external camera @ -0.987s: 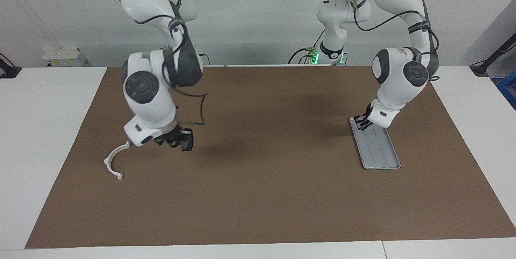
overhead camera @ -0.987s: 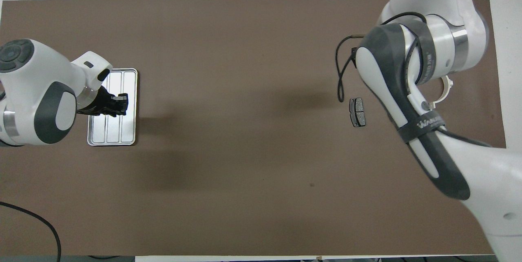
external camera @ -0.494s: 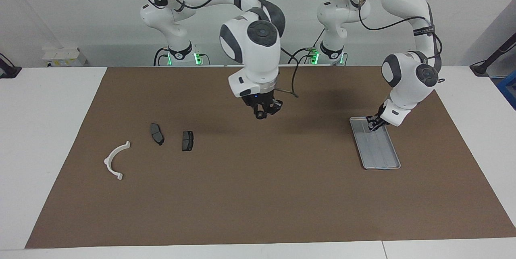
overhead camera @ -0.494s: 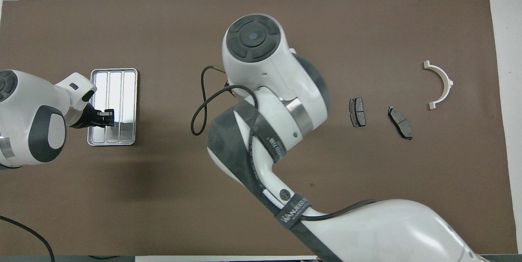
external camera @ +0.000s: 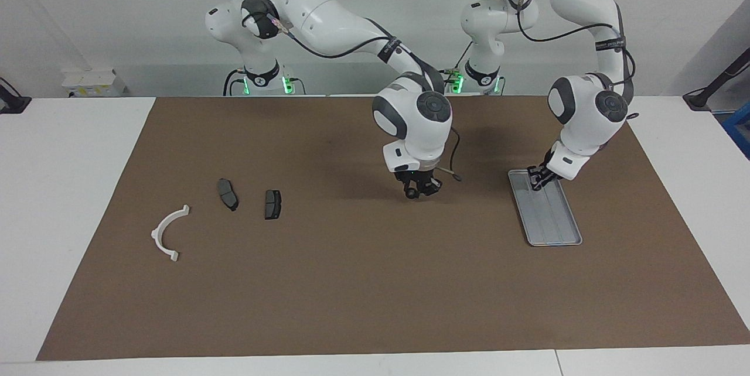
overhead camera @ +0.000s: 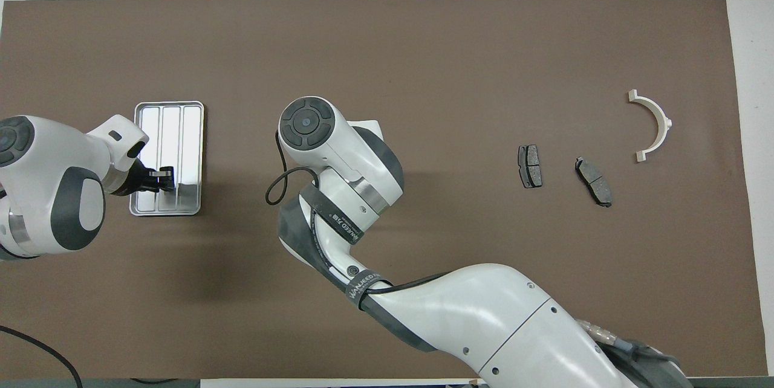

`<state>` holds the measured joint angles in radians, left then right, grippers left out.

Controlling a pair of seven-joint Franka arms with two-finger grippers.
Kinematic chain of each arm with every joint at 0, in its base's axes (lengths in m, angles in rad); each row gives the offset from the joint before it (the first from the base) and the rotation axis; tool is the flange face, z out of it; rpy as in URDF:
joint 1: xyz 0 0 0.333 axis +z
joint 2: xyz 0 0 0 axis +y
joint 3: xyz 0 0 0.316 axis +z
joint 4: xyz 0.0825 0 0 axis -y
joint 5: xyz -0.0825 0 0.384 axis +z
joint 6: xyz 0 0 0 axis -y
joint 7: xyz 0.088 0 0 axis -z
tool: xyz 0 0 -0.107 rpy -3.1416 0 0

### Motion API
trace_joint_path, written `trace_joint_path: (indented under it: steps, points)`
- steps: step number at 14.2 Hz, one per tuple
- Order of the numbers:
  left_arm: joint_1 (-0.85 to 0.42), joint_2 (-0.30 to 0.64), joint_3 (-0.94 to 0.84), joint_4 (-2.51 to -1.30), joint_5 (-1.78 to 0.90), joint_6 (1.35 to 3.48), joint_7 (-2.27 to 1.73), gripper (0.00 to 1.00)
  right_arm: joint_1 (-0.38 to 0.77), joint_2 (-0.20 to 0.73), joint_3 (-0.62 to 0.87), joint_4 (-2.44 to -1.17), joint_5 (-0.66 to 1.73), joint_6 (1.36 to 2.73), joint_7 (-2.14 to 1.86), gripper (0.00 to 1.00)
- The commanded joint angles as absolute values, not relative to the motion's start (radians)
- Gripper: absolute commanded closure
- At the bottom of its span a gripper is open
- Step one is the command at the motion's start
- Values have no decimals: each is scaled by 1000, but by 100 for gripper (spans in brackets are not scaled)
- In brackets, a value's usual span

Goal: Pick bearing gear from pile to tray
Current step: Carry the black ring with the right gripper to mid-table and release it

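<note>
We log a silver tray (external camera: 548, 212) at the left arm's end of the brown tabletop (external camera: 375, 282). The left pincer (external camera: 536, 180) sits low over its robot-side end; its fingers are partly open. The right pincer (external camera: 419, 188) hovers mid-tabletop, partly open. White arc (external camera: 167, 232) and two grey pads (external camera: 272, 204) lie at the right arm's end.

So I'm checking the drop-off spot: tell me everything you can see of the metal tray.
The tray is a shallow silver-grey metal rectangle with rounded corners, a raised rim and lengthwise ridges. It lies flat on the brown mat toward the left arm's end of the table. The left gripper is down at its robot-side end; no part shows inside.
</note>
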<state>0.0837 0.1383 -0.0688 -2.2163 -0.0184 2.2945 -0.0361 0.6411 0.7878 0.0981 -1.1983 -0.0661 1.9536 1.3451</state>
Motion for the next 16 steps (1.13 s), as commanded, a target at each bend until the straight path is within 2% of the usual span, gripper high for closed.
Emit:
trace_joint_path:
  steps: [1, 3, 4, 6, 7, 8, 10, 12, 13, 16]
  points:
    - [71, 100, -64, -2266, -14, 2330, -63, 49, 640, 827, 98, -1173, -89, 2000, 1362, 100]
    - [74, 104, -66, -2243, -23, 2313, -67, 20, 640, 845, 98, -1173, -104, 2009, 1362, 100]
    - [74, 107, -66, -2226, -23, 2300, -67, 13, 638, 844, 98, -1173, -106, 2006, 1362, 100]
    - [71, 110, -66, -2171, -23, 2248, -69, 7, 640, 844, 98, -1172, -106, 2000, 1362, 100]
    - [71, 117, -66, -2133, -25, 2212, -71, 5, 638, 844, 98, -1169, -106, 1991, 1362, 93]
    - [68, 124, -66, -2096, -26, 2192, -84, 0, 640, 844, 97, -1167, -106, 1987, 1364, 1]
    - [34, 143, -66, -2057, -26, 2201, -179, 0, 629, 836, 97, -1154, -103, 1948, 1361, 0]
    - [-17, 144, -66, -2054, -26, 2220, -260, 0, 598, 831, 98, -1056, -91, 1846, 1355, 0]
    - [-41, 146, -64, -2054, -26, 2233, -291, 0, 547, 816, 109, -1027, -87, 1807, 1336, 0]
    - [-89, 153, -63, -2054, -28, 2264, -391, 0, 421, 710, 132, -1029, -55, 1752, 1090, 0]
